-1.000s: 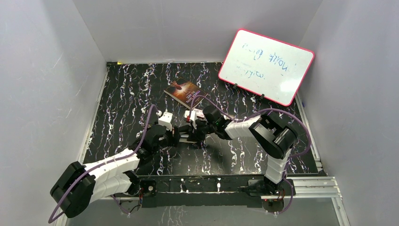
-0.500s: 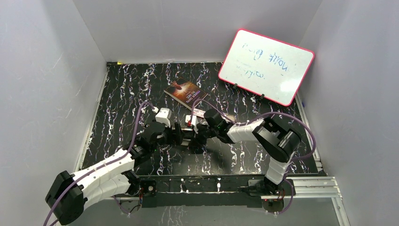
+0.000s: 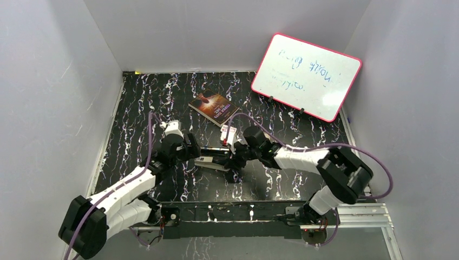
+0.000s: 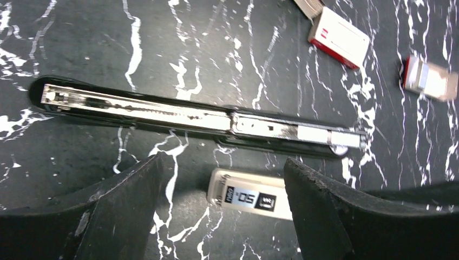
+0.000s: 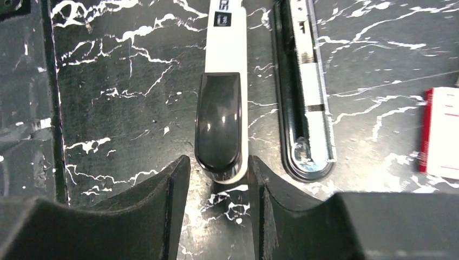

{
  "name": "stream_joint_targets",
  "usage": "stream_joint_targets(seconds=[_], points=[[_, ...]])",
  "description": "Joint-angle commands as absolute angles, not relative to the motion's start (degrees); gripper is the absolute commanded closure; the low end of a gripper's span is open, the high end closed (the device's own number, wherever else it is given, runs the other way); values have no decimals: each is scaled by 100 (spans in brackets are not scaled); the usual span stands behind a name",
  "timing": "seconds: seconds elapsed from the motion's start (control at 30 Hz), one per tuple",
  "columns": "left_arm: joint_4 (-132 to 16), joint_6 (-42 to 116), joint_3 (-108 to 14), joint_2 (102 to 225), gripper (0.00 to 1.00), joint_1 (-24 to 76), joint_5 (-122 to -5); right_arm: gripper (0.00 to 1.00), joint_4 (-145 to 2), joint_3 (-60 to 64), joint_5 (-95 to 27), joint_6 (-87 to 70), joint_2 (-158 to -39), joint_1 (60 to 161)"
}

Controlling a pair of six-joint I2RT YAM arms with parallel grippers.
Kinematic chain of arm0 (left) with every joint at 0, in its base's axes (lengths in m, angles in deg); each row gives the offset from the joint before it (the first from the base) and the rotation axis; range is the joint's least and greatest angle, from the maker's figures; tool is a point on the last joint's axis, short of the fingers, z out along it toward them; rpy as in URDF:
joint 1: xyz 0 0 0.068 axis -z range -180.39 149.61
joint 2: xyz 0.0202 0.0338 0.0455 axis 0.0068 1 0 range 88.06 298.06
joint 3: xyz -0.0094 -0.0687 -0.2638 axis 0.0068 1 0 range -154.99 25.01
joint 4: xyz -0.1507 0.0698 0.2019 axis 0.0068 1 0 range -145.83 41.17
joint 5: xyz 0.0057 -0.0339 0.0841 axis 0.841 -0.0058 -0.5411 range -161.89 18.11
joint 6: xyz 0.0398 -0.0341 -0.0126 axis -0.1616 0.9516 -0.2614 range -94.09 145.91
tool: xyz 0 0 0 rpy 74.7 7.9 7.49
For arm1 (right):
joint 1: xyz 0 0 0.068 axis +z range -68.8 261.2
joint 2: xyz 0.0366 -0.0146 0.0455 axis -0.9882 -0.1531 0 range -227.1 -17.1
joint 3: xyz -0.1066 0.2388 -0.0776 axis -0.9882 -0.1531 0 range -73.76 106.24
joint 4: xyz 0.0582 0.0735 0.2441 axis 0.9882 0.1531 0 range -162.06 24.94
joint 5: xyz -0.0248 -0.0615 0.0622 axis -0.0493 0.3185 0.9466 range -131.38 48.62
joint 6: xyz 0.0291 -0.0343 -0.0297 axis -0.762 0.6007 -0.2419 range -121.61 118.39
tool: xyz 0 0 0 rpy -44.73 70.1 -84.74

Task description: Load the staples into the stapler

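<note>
The stapler lies swung open on the table point(image 3: 214, 158). Its black base with the silver magazine point(image 4: 200, 119) lies flat, and its white top arm with a black pad point(image 5: 222, 119) lies beside it. My left gripper point(image 4: 223, 162) is open, its fingers wide apart over the labelled end of the white arm point(image 4: 251, 200). My right gripper point(image 5: 217, 162) is open, its tips straddling the padded end of the arm with a small gap. The white-and-red staple box point(image 4: 338, 37) lies just beyond the stapler; it also shows in the right wrist view point(image 5: 441, 132). No loose staple strip shows clearly.
A second small red-and-grey piece point(image 4: 430, 81) lies blurred right of the box. A book point(image 3: 214, 106) lies behind the stapler. A pink-framed whiteboard point(image 3: 306, 76) leans at the back right. White walls close in on the left, back and right.
My left wrist has drawn back to the left and the right arm has stretched out lower. The stapler now lies flat between both grippers.
</note>
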State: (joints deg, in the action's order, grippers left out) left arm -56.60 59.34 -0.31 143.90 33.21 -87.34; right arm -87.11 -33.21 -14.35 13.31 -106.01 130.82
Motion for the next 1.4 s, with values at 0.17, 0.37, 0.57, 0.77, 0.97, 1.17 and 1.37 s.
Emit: stream_joint_targets(seconds=[0.17, 0.37, 0.57, 0.77, 0.97, 1.17, 1.37], points=[[-6006, 6659, 50, 14625, 20, 2415, -8046, 49, -8983, -3215, -2603, 925, -9641, 12885], [-6169, 6691, 5, 14908, 20, 2226, -7765, 50, -8182, -2305, -2117, 1314, -10636, 12535], [-6141, 6695, 51, 14861, 20, 2130, -7708, 50, -8068, -1908, -1577, 1510, -11280, 12465], [-6153, 6763, 110, 14815, 20, 2050, -7679, 51, -7980, -1724, -1294, 1554, -11648, 12461], [-6259, 6859, 182, 14874, 20, 1986, -7608, 53, -7955, -1608, -1268, 1570, -12037, 12461], [-6535, 7141, 224, 15009, 20, 1863, -7451, 67, -8012, -1555, -1376, 1533, -12258, 12464], [-7138, 7631, 365, 15303, 18, 1750, -7085, 87, -8238, -1606, -1480, 1250, -12374, 12460]])
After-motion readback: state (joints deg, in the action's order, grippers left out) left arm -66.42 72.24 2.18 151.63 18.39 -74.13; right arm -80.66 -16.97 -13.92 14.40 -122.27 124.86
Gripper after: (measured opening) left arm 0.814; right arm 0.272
